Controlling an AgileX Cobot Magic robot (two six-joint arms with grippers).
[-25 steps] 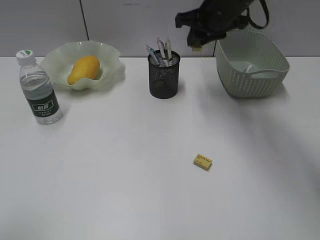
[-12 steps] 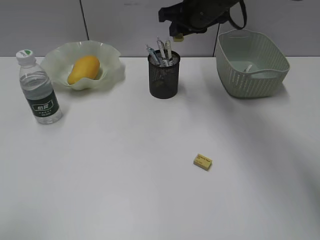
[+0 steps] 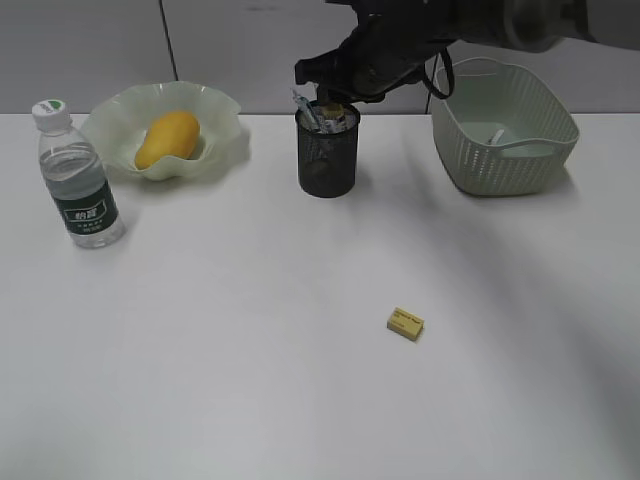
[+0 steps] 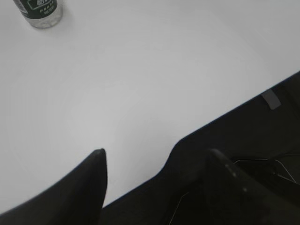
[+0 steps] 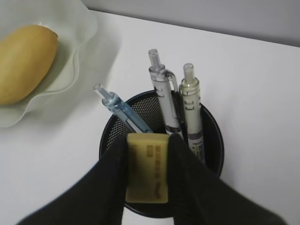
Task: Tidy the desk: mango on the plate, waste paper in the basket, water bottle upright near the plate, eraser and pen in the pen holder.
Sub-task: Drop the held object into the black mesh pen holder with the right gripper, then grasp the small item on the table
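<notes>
My right gripper (image 5: 149, 140) is shut on a yellow eraser (image 5: 147, 168), holding it just over the mouth of the black mesh pen holder (image 5: 214, 140), which has three pens (image 5: 163, 93) standing in it. In the exterior view this gripper (image 3: 333, 106) sits at the pen holder's (image 3: 328, 160) rim. A second eraser (image 3: 405, 323) lies on the desk (image 3: 250, 350). The mango (image 3: 167, 138) rests on the plate (image 3: 222, 112). The water bottle (image 3: 78, 180) stands upright beside the plate. A small white bit (image 3: 497, 135) shows inside the basket (image 3: 520, 165). My left gripper (image 4: 158, 152) is open and empty.
The left gripper hangs over the desk's near edge (image 4: 220, 117), with the base of the bottle (image 4: 41, 10) far ahead of it. A grey wall runs behind the desk. The right arm (image 3: 470, 20) reaches in from the upper right, above the basket.
My right arm has swung left from beside the basket and dropped to the pen holder's mouth, carrying the eraser. Nothing else has moved.
</notes>
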